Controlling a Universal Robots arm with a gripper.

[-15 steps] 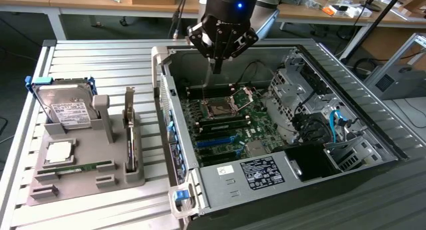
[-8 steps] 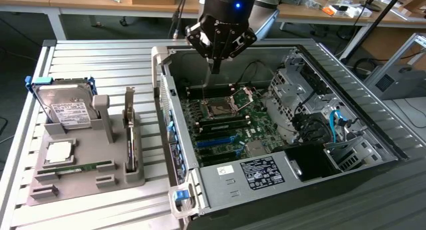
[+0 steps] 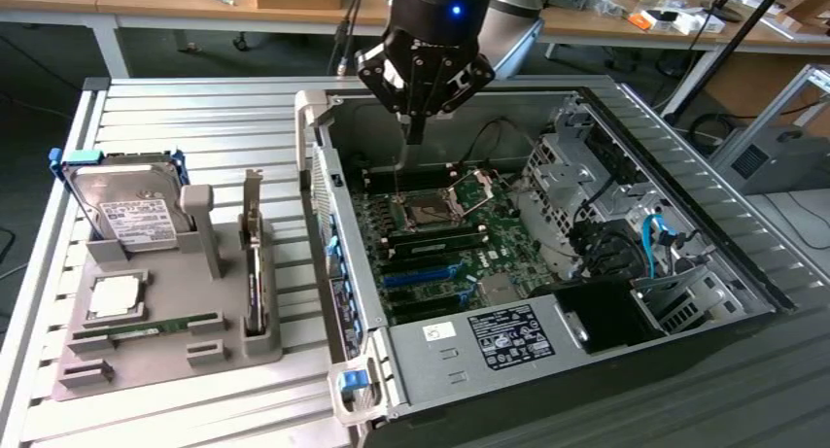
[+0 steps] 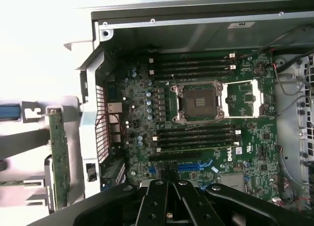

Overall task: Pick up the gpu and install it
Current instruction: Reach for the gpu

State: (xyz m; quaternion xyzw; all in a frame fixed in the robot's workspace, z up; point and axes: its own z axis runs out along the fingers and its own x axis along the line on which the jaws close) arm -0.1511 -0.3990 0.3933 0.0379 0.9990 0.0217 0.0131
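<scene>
Over the open case (image 3: 318, 176), toward its far wall, we hang with the gripper (image 3: 414, 129) pointing straight down at the motherboard (image 3: 441, 254), fingers pressed together and holding nothing. The case lies on its side with the panel off, which we take as the reason the blue slots (image 4: 191, 164) and the socket (image 4: 198, 101) face up at us. The gpu (image 3: 256, 263) is untouched: it stands on edge in a slot of the grey holder (image 3: 143, 359) on the slatted table (image 3: 194, 118), just outside the case wall on the exterior view's left. We judge it is kept upright so that its top edge is free for a pinch from above. Beside it the hard drive (image 3: 123, 215) leans in its own cradle and the memory stick (image 3: 162, 327) stands on its long edge in slotted supports. From the wrist the gpu shows as a thin green strip beside the case wall. Our wrist is vertical, well apart from the holder.
</scene>
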